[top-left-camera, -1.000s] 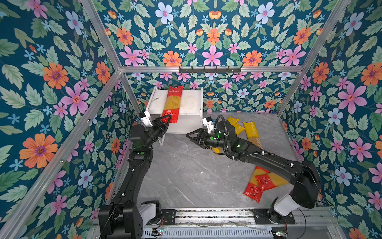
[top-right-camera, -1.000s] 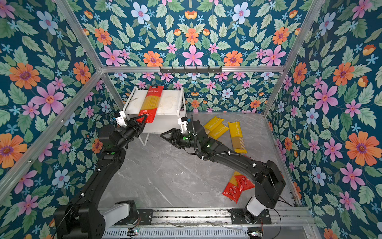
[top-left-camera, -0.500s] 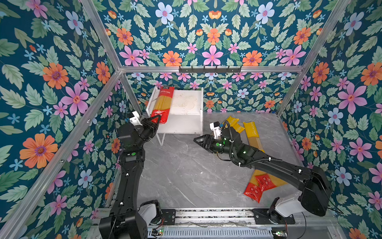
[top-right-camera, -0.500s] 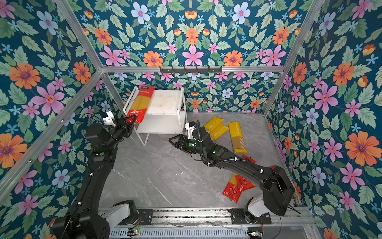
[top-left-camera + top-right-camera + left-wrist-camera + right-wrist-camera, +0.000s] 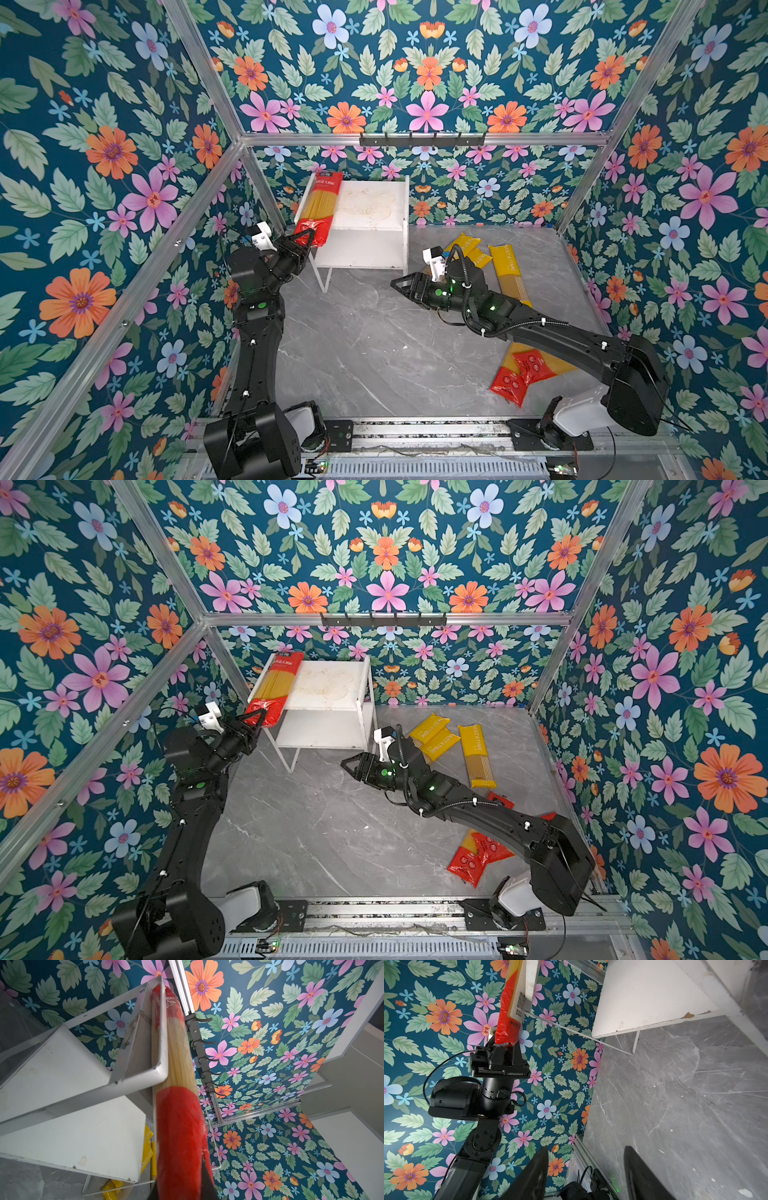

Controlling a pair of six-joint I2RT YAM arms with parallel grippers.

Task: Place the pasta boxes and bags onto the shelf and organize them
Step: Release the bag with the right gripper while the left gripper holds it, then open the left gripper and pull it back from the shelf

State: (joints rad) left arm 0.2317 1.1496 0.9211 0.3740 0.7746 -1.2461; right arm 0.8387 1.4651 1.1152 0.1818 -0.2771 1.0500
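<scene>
Yellow packs (image 5: 508, 261) read "PASTATIME"; left claw (image 5: 306, 241) grips the Chinese-lettered red pack (image 5: 320, 199).

There are three yellow packs (image 5: 461, 245) (image 5: 482, 259) (image 5: 505, 262) and three red-ended packs (image 5: 318, 203) (image 5: 509, 384) (image 5: 536, 365), six in all. There is one white shelf (image 5: 374, 199) with two boards. There are two robot arms (image 5: 253, 332) (image 5: 561, 336) and two hands, a left hand (image 5: 305, 241) and a right hand (image 5: 397, 284).

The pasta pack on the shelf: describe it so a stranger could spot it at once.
Find the white shelf at the back wall. On its top board's left edge lies a red-ended spaghetti pack, near end overhanging, pinched by the left gripper. Every other pack lies on the floor.
</scene>
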